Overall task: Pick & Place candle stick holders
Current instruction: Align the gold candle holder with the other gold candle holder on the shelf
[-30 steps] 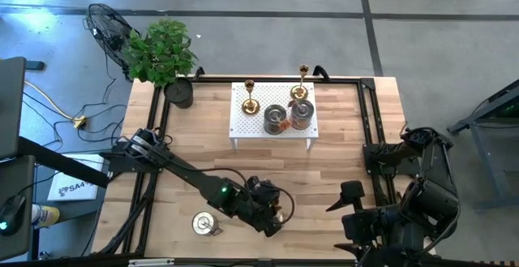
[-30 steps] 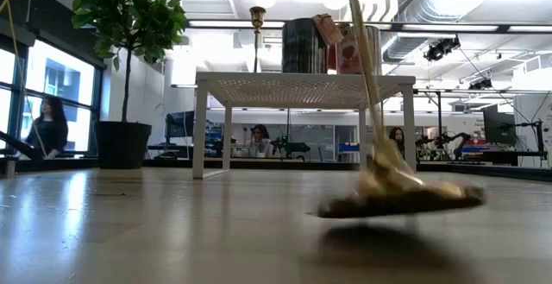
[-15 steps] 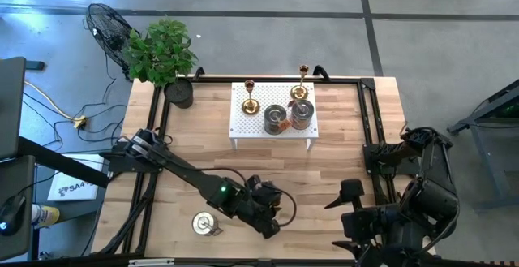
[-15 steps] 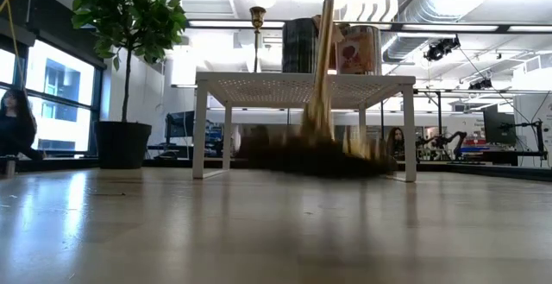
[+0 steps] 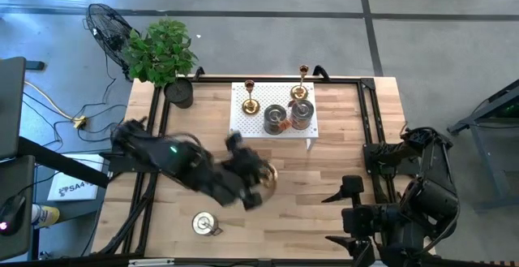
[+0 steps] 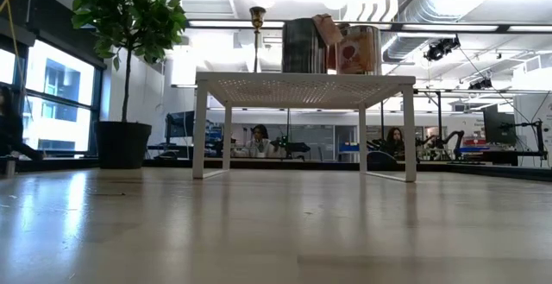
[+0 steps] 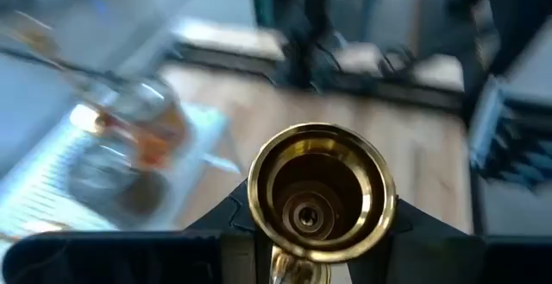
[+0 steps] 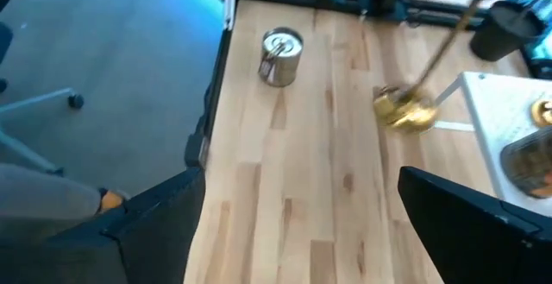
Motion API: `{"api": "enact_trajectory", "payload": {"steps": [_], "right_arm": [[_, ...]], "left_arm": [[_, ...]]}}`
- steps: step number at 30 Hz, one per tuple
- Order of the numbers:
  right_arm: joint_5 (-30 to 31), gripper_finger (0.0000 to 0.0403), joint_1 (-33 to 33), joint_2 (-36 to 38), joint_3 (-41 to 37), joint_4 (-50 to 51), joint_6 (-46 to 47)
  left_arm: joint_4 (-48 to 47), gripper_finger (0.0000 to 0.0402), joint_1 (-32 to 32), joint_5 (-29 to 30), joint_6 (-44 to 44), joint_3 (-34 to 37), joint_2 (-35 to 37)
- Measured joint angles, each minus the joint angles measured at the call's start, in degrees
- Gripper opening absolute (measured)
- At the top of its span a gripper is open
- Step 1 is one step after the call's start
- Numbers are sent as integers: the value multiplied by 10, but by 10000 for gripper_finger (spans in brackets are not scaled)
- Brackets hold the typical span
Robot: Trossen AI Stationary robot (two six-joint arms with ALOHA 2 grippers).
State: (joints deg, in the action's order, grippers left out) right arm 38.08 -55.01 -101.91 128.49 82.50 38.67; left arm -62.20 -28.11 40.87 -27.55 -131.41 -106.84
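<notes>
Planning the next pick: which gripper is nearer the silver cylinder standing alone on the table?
Left. The left gripper, carrying a brass stick, is just beyond the silver cylinder; the right gripper waits across the table.

Both arms dark, six-joint; left arm (image 5: pixel 174 160) bears small green light; grippers black.

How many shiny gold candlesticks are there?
3. Two gold candlesticks stand on the white rack, one left, one right. The left gripper holds the third above the table.
</notes>
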Motion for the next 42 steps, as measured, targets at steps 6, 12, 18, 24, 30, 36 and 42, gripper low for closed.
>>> {"api": "enact_trajectory", "payload": {"steps": [6, 12, 18, 24, 30, 36, 42], "right_arm": [[31, 378, 18, 0, 0, -8, 19], [49, 378, 53, 0, 0, -26, 39], [63, 378, 91, 0, 0, -64, 34], [66, 378, 127, -3, 0, -103, 33], [64, 378, 155, -14, 0, -118, 33], [53, 378, 177, -20, 0, -117, 8], [38, 378, 191, -19, 0, -117, -65]], "left_arm": [[6, 91, 41, 59, 51, 0, 62], [72, 91, 115, 29, 159, 0, 91], [103, 91, 203, -35, 250, 0, 111], [97, 91, 317, -195, 288, 0, 119], [109, 91, 423, -320, 304, 0, 119], [156, 91, 496, -438, 298, 0, 110], [166, 91, 541, -479, 288, 0, 78]]}}
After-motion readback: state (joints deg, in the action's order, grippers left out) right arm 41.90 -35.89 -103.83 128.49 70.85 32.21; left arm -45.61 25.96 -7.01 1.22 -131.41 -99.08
